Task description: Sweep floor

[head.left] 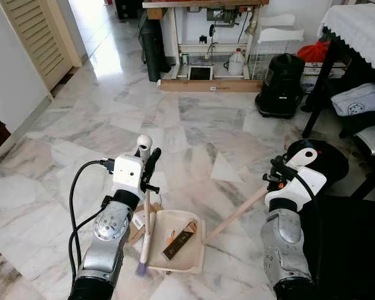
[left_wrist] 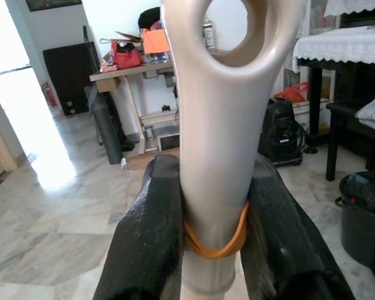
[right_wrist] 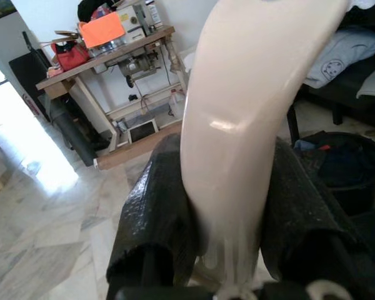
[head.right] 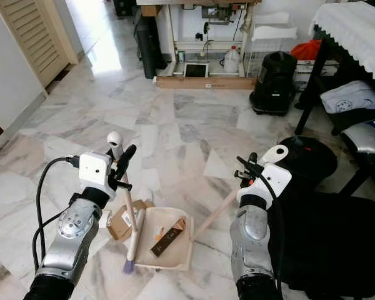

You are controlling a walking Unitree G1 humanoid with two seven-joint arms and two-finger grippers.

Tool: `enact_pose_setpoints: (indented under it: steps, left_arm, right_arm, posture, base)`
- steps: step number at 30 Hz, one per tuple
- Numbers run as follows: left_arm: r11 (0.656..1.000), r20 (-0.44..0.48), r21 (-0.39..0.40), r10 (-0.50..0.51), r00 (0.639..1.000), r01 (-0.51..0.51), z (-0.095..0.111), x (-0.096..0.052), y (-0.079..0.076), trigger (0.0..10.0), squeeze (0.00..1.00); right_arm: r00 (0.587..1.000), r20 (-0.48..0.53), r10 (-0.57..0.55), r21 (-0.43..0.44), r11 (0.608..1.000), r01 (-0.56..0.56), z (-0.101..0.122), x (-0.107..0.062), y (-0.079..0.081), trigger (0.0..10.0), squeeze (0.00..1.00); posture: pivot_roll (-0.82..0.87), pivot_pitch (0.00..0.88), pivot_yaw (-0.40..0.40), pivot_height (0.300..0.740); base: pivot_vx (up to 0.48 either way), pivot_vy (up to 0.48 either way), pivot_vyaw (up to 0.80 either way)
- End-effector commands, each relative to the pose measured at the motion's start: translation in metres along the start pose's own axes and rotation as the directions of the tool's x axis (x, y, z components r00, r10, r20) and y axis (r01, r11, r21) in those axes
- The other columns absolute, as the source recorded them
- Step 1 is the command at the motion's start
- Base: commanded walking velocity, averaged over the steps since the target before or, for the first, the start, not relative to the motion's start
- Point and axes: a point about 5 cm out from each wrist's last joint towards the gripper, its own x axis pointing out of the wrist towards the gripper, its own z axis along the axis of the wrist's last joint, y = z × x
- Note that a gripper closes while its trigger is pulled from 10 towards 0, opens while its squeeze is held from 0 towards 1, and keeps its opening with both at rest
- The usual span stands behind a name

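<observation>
Spreading across the whole scene was a marble floor (head.left: 194, 125), with a sewing table (head.left: 206, 37) at twelve o'clock and a black vacuum (head.left: 280, 84) at about one o'clock. Near the robot's feet at six o'clock lay a cream dustpan (head.left: 194, 253) holding a brown wrapper (head.left: 180, 240), and its long wooden handle (head.left: 237, 214) slanted up toward four o'clock. The right gripper (right_wrist: 228, 206) was clamped on that handle's pale top end, both fingers pressed against it. At seven o'clock the left gripper (left_wrist: 214, 206) was closed around the broom (head.left: 145, 231), fingers squeezing the grip just above an orange rubber band (left_wrist: 215, 240). The broom's shaft ran down to purple bristles (head.left: 140, 269) at the dustpan's left rim. Cardboard scraps (head.left: 137, 220) lay just left of the shaft.
</observation>
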Motion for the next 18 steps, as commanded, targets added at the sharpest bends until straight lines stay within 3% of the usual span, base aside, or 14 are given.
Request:
enact_pose_setpoints:
  steps: [1, 5, 12, 18]
  left_arm:
    - [1.0, 0.065, 0.003, 0.009, 0.998, -0.009, 0.0151, 0.0061, 0.0033, 10.0, 0.0]
    - [0.995, 0.05, 0.091, 0.024, 0.998, -0.028, 0.013, 0.0069, 0.0085, 10.0, 0.0]
    - [0.997, 0.061, 0.068, 0.026, 0.998, -0.03, 0.0123, 0.0056, 0.0052, 10.0, 0.0]
    - [0.996, 0.048, 0.06, 0.068, 0.997, -0.071, 0.0069, 0.0028, 0.0074, 10.0, 0.0]
  right_arm:
    - [0.999, 0.038, 0.031, 0.046, 0.998, -0.033, 0.0094, 0.0025, 0.0116, 10.0, 0.0]
    - [0.996, 0.054, 0.07, -0.042, 0.997, -0.067, 0.0105, 0.0021, 0.0137, 10.0, 0.0]
    - [0.994, 0.075, 0.08, -0.068, 0.995, -0.075, 0.0147, 0.0031, 0.0125, 10.0, 0.0]
    - [0.993, 0.084, 0.084, -0.081, 0.994, -0.077, 0.0171, 0.0038, 0.0116, 10.0, 0.0]
  posture:
    - [0.09, 0.0, 0.054, 0.74]
    - [0.09, 0.0, 0.054, 0.74]
    - [0.09, 0.0, 0.042, 0.74]
    - [0.09, 0.0, 0.029, 0.74]
  base:
    - [0.0, 0.0, 0.0]
    - [0.0, 0.0, 0.0]
    - [0.0, 0.0, 0.0]
    - [0.0, 0.0, 0.62]
